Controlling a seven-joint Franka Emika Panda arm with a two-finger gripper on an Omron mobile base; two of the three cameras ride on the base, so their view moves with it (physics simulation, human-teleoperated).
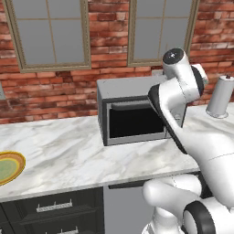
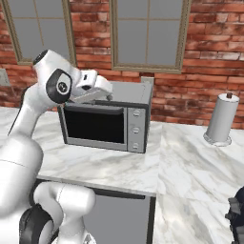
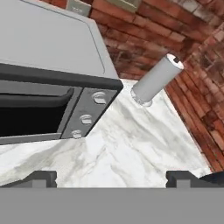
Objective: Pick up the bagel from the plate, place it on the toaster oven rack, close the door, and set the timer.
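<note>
Claw: my gripper (image 2: 108,95) hangs just above the top front edge of the toaster oven (image 2: 107,119), near its handle. In the hand view my two dark finger tips (image 3: 41,177) sit far apart at the bottom corners with nothing between them, so the claw is spread and empty.
Door: the door (image 2: 94,125) stands upright against the oven front, dark glass in a grey frame, the bar handle (image 3: 33,101) along its top edge. It looks shut, or very nearly so.
Knobs: three round knobs (image 3: 86,118) run down the grey panel beside the door.
Plate: the plate (image 1: 10,166) lies at the left edge of the counter, well apart from the oven and from my claw. I cannot make out a bagel on the part that shows.
Surface: a white marble counter (image 1: 68,155) with grey veins carries the oven; dark drawers (image 1: 55,208) sit under it.
Room: a red brick wall (image 2: 205,76) rises behind, with two framed windows (image 1: 50,32).
Around: a grey paper towel roll (image 2: 220,119) stands upright on the counter, off to the oven's right.
In the way: my own forearm (image 1: 171,114) covers the oven's right side in the left base view.
</note>
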